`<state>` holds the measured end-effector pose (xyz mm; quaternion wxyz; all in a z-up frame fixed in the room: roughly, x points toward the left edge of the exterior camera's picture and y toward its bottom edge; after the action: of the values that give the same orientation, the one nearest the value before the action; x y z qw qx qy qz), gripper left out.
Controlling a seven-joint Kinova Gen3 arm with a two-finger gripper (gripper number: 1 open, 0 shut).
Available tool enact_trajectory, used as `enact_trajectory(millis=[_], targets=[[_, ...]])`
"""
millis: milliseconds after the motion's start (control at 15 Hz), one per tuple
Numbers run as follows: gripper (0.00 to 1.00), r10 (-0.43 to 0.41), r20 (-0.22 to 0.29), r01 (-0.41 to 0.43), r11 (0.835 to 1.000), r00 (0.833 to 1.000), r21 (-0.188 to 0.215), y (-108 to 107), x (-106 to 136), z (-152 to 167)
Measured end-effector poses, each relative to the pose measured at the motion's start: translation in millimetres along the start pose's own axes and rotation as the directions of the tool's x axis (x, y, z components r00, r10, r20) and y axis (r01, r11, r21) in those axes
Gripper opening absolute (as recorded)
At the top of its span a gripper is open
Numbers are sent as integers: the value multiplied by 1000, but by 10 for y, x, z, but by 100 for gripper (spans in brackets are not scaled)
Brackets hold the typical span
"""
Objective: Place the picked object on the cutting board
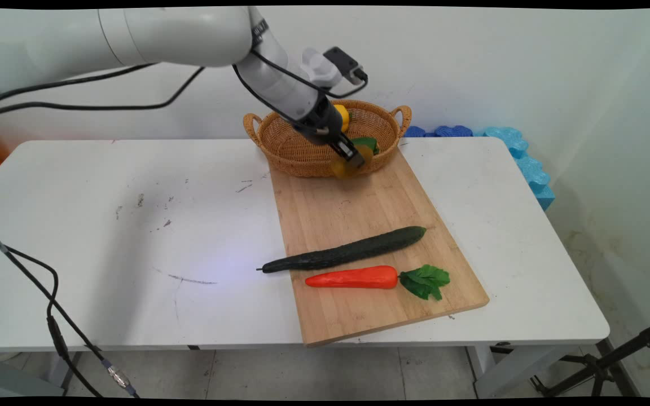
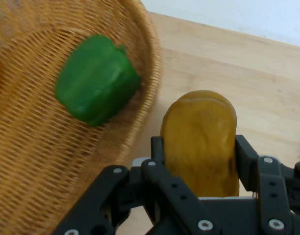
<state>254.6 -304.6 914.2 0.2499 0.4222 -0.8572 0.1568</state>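
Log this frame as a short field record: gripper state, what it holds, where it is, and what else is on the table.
gripper: black two-finger gripper, shut on a yellow-brown potato-like item
position: above the near rim of the wicker basket, over the far end of the cutting board
in basket: green pepper; yellow item, partly hidden by the arm
on board: cucumber, its stem end past the board's left edge; carrot with green leaves, nearer the camera
support: white table
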Motion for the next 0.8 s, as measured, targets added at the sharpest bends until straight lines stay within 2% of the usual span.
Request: enact_trajectory(millis=[267, 800], targets=[[0, -36, 18, 36, 999, 999, -16, 211, -95, 210], [0, -71, 47, 73, 997, 996, -28, 386, -267, 722]])
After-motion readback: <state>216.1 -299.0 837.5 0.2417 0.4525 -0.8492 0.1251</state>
